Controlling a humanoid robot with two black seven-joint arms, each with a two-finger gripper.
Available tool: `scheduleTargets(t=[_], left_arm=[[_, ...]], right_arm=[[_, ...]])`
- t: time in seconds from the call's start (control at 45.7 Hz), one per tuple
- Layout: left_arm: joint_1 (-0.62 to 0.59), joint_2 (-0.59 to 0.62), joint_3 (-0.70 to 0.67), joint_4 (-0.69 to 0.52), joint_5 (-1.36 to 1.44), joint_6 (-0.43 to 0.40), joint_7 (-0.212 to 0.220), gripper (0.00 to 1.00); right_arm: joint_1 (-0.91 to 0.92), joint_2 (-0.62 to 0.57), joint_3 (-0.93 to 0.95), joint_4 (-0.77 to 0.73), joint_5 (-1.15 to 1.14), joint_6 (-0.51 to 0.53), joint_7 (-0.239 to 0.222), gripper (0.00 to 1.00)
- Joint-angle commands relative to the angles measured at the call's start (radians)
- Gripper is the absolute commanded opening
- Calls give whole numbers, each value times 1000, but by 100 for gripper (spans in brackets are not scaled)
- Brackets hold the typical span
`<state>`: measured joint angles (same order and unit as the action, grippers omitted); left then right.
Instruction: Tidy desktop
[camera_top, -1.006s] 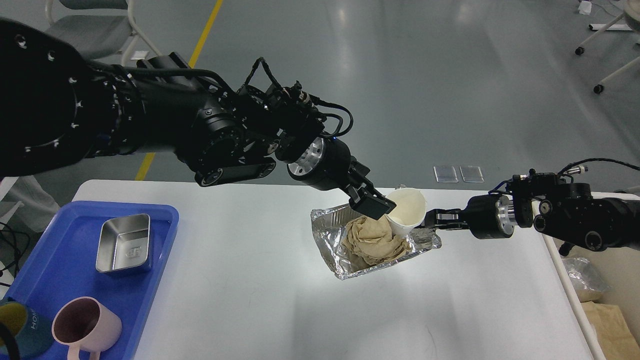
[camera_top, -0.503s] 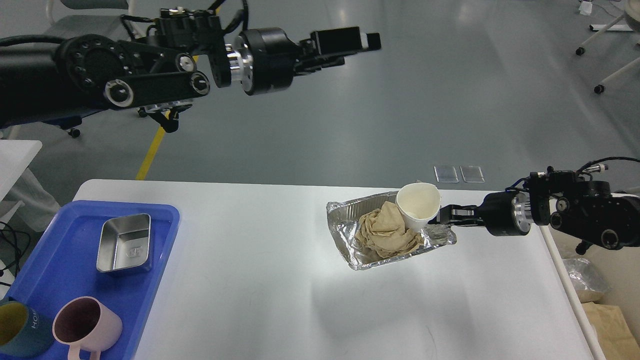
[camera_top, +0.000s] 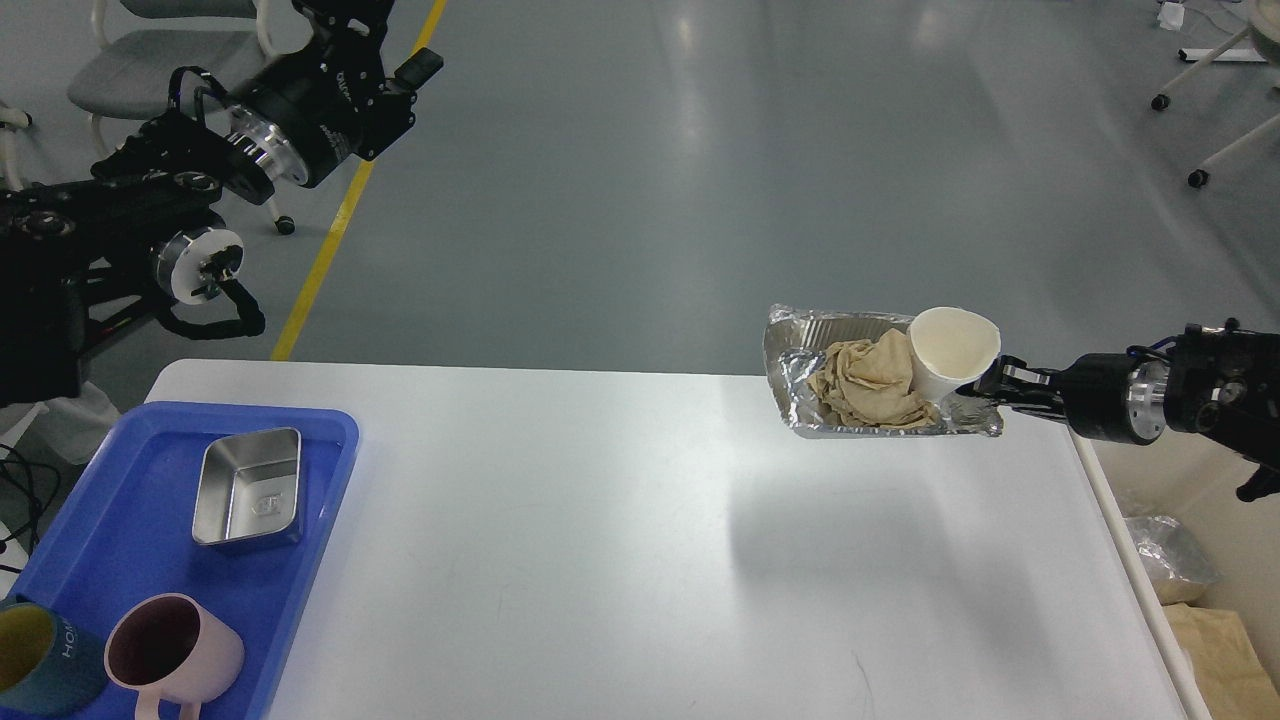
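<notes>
The white desktop (camera_top: 600, 520) fills the lower part of the head view. My right gripper (camera_top: 1000, 385) is shut on the right rim of a crumpled foil tray (camera_top: 800, 355) and holds it in the air over the table's far right corner. In the tray lie a wad of brown paper (camera_top: 868, 380) and a tilted white paper cup (camera_top: 950, 350). My left gripper (camera_top: 385, 40) is high at the upper left, beyond the table's far edge, open and empty.
A blue tray (camera_top: 120, 560) at the front left holds a steel dish (camera_top: 250, 487), a pink mug (camera_top: 170, 650) and a teal mug (camera_top: 40, 650). Right of the table, lower down, lie foil and brown paper waste (camera_top: 1180, 570).
My left arm has pulled away from the cup, up and to the far left. My right gripper has carried the foil tray right and farther back.
</notes>
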<state>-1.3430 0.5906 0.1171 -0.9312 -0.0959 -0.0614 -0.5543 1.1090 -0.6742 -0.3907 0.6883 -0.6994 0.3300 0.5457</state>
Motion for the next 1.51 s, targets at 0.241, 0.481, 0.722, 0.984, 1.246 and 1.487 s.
scheduleTargets(t=[0.241,0.481,0.722,0.984,1.246,1.487], left_arm=[[254,-26,-359,130,-56,-9,134,96],[315,-124,-519,281,-74,-9,249,96],[338,-178,-629,382,-71,-11,278,96],[341,-195,-646,394,-70,-11,278,96],[343,-195,-657,394,-67,-11,278,96],[354,-195,-662,393,-65,-11,277,96]], right_arm=[[-129,-90,3,-168,135,3,-6,0],[-305,-97,3,-392,336,27,-9,0],[-526,-93,9,-500,563,29,-26,0],[-609,-88,21,-506,692,14,-75,0],[-644,-85,23,-510,863,14,-180,0],[-679,-78,27,-510,988,14,-260,0]])
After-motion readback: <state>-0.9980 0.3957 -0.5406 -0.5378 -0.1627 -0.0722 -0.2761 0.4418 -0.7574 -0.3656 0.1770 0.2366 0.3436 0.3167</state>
